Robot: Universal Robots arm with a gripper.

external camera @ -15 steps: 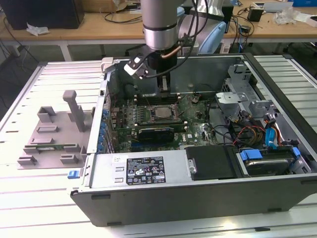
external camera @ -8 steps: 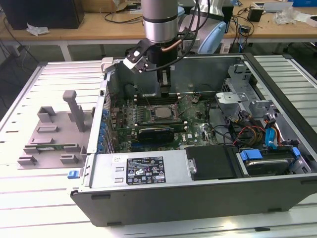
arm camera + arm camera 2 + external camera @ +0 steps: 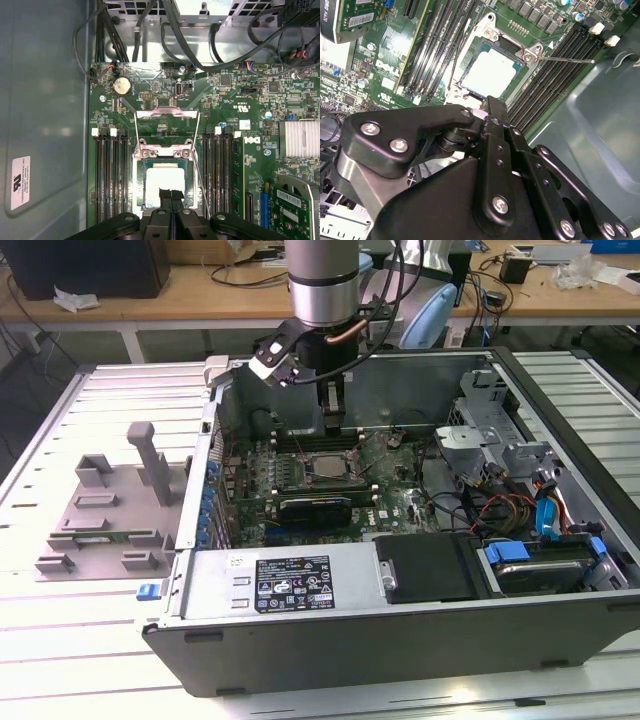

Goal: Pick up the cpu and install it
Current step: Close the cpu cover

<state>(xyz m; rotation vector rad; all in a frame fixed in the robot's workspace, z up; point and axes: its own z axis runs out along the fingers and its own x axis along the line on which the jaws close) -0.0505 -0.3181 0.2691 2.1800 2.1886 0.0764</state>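
Squarely socketed, silvery-white square cpu, end effector above, pinched closed, empty

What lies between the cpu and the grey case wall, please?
A bank of black memory slots lies between the cpu and the case wall, as the first wrist view shows.

Electronics lab: opened computer case on slatted metal table, cable-strewn wooden workbenches behind.

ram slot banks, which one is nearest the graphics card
The bank between the cpu and the graphics card; the other bank borders the grey case wall.
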